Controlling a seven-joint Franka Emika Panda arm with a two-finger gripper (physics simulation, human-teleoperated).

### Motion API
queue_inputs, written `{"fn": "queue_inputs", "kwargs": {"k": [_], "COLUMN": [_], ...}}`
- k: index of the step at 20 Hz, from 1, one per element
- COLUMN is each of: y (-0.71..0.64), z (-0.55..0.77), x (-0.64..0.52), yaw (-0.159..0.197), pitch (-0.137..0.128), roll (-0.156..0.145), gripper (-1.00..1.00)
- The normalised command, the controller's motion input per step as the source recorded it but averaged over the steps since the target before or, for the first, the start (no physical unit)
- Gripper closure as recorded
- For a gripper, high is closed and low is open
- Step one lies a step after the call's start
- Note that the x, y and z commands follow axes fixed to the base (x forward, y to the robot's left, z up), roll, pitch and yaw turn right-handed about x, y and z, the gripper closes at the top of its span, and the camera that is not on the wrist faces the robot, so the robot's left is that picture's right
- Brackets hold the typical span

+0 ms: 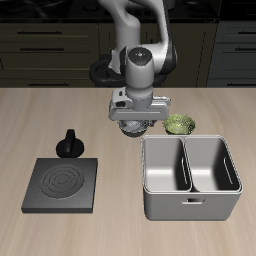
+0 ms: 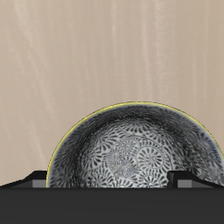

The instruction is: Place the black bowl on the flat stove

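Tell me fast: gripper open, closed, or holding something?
Gripper: right over the black bowl, jaws at its rim; whether they have closed on it cannot be told.

Stove's knob (image 1: 70, 144): black, upright on table (image 1: 30, 120), just behind flat black plate.
Green bowl (image 1: 180, 123): on table, just behind bin.
Bin (image 1: 191, 178): grey metal, two compartments side by side, near table's front edge.
Dark cabinets (image 1: 45, 40): behind table.
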Motion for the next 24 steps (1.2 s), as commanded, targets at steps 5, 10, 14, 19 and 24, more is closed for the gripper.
{"fn": "queue_inputs", "kwargs": {"k": [5, 10, 14, 19, 24], "y": [-0.03, 0.01, 0.03, -0.03, -0.05], "z": [-0.20, -0.18, -0.08, 0.07, 0.07], "x": [0.01, -0.01, -0.05, 0.00, 0.00], "yaw": [-0.014, -0.034, -0.014, -0.005, 0.010], "pitch": [0.055, 0.037, 0.020, -0.006, -0.009], "roll": [-0.002, 0.030, 0.031, -0.001, -0.002], "gripper": [-1.00, -1.00, 1.00, 1.00, 1.00]}}
